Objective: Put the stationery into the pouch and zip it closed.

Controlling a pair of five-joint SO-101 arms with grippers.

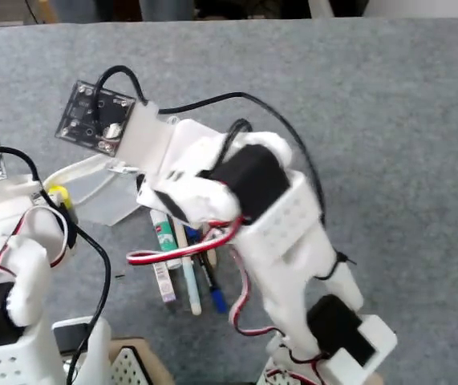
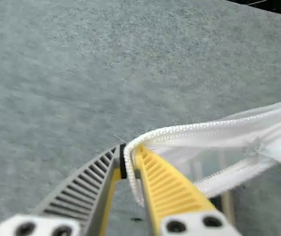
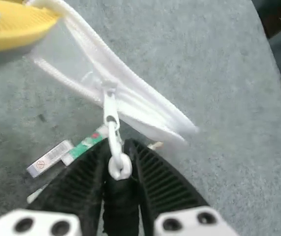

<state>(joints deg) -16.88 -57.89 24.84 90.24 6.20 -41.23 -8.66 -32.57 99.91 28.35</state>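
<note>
Both narrow: left tool pinches the pouch edge, right tool clamps its zipper pull.

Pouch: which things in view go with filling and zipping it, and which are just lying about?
Job: pouch, zipper pull, pens and other stationery, left gripper clamped on the pouch's end, right gripper on the pull.
Lying about: grey table cover, brown board at the near edge.
</note>
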